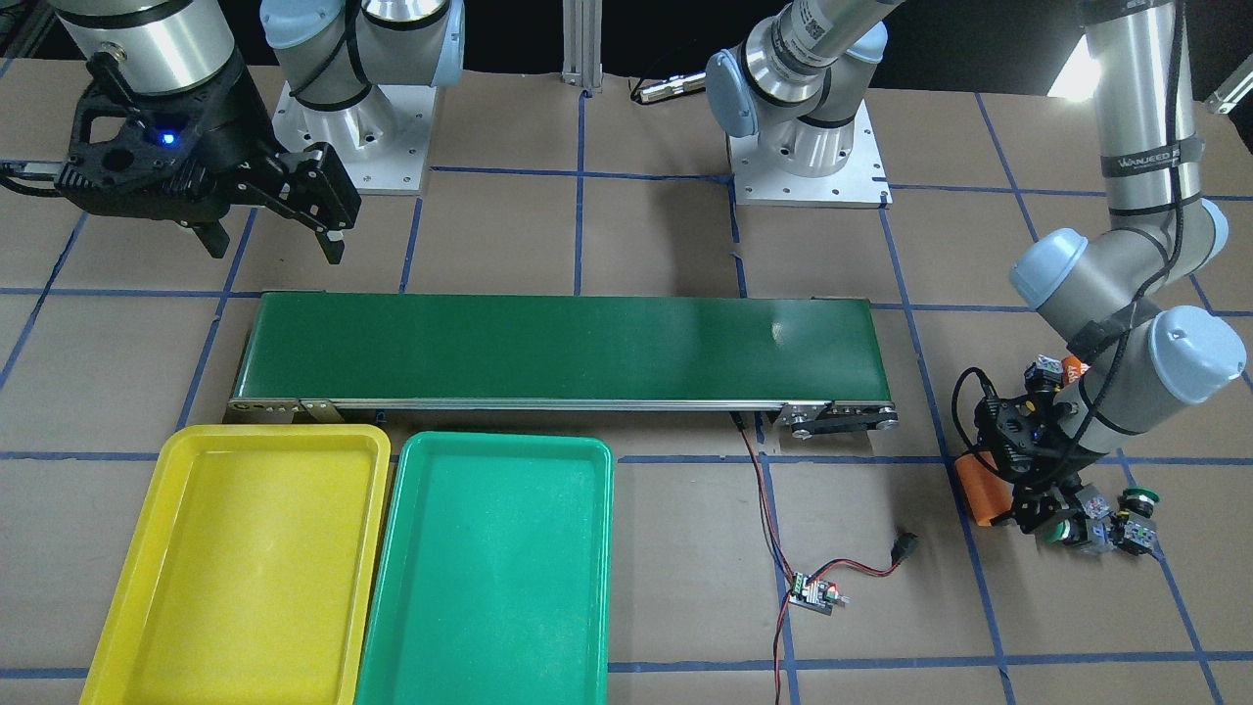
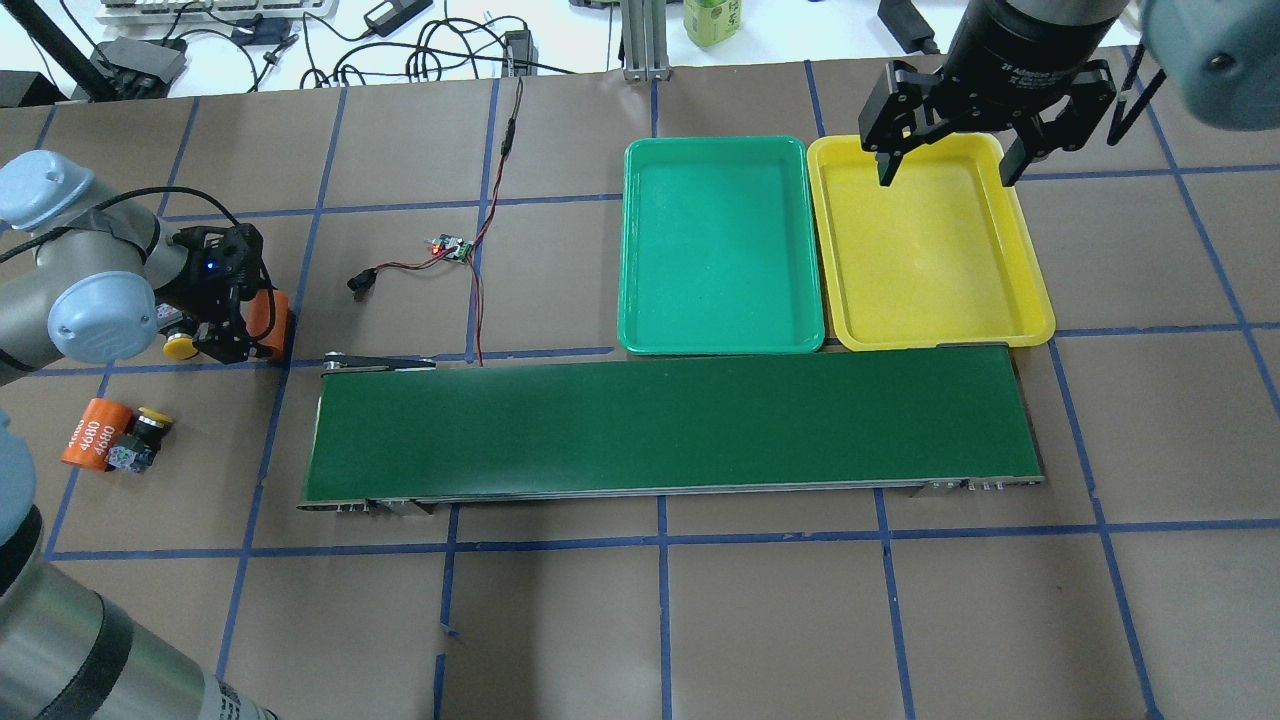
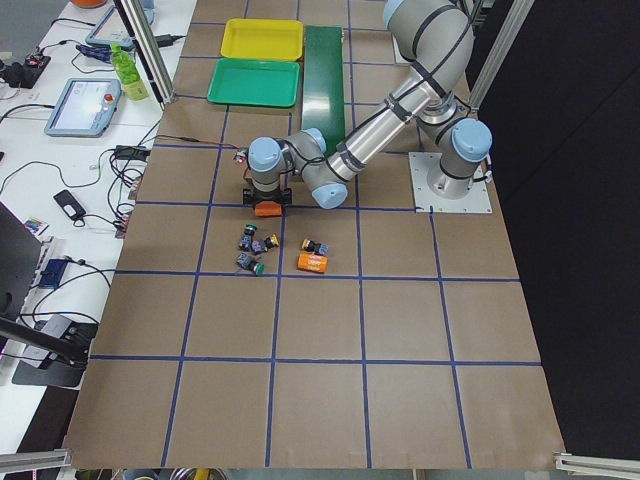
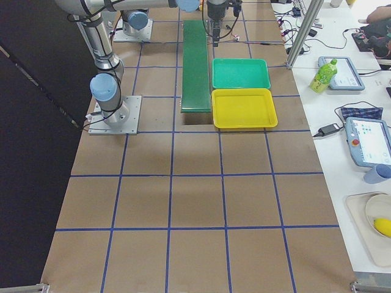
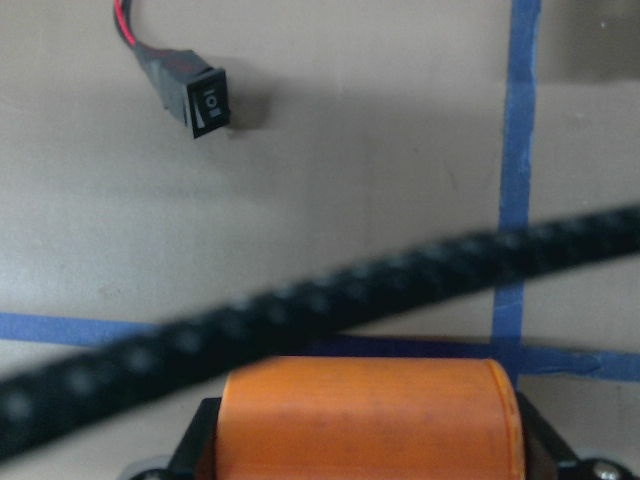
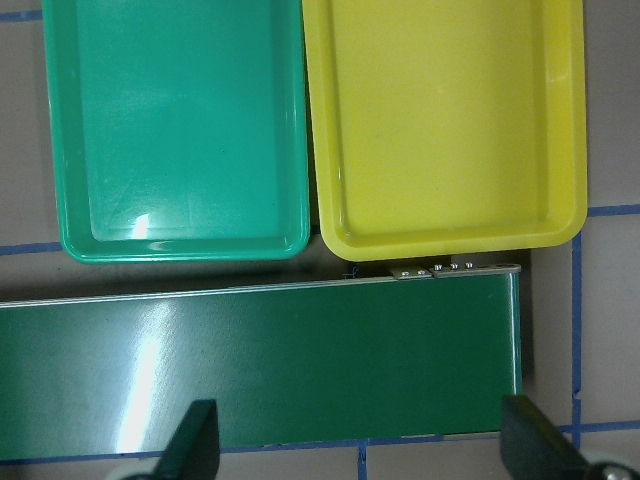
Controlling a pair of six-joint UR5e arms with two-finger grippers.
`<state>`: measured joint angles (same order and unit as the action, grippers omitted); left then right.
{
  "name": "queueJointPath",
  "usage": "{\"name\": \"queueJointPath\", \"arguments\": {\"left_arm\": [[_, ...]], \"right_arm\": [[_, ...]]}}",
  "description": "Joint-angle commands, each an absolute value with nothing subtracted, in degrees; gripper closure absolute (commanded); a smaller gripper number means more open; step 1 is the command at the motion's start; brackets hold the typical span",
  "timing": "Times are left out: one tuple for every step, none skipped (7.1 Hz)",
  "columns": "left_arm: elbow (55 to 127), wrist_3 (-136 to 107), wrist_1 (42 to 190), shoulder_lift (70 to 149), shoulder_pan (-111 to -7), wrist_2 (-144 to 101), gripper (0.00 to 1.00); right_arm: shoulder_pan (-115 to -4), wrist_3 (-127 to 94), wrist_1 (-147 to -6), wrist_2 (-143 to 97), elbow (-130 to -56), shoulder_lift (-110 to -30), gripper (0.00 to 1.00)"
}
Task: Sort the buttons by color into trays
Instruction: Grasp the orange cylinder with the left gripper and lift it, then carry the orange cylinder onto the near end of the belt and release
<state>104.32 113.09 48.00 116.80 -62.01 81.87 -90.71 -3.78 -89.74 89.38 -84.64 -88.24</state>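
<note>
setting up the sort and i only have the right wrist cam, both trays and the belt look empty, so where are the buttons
observer: Clustered on the table off the end of the conveyor belt farthest from the trays, by the left arm.
operator: both colours there
observer: Yes, two yellow buttons and two green buttons.
operator: is the left arm holding one
observer: No, the left gripper has its fingers at either end of an orange cylinder; they are clamped on it.
</note>
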Motion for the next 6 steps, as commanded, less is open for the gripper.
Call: {"name": "queueJointPath", "arguments": {"left_arm": [[104.93,105.79,50.43,113.05,-62.84,82.26,0.99],[105.29,98.25,54.10,109.46,-63.02,82.35,0.99],[106.42,90.52,56.23,105.77,-63.10,82.35,0.93],[108.35,81.39,58.16,102.17,-64.24,82.35,0.93],[109.94,73.29,58.79,99.34,-65.99,83.48,0.93],[110.73,62.25,62.37,96.62,-67.83,84.45,0.93]], "right_arm": [[-90.70,-3.78,-89.74,89.38,-84.64,-88.24,0.00],[-90.70,-3.78,-89.74,89.38,-84.64,-88.24,0.00],[-90.70,-3.78,-89.74,89.38,-84.64,-88.24,0.00],[-90.70,-3.78,-89.74,89.38,-84.64,-88.24,0.00],[-90.70,-3.78,-89.65,89.38,-84.64,-88.33,0.00],[-90.70,-3.78,-89.74,89.38,-84.64,-88.24,0.00]]}}
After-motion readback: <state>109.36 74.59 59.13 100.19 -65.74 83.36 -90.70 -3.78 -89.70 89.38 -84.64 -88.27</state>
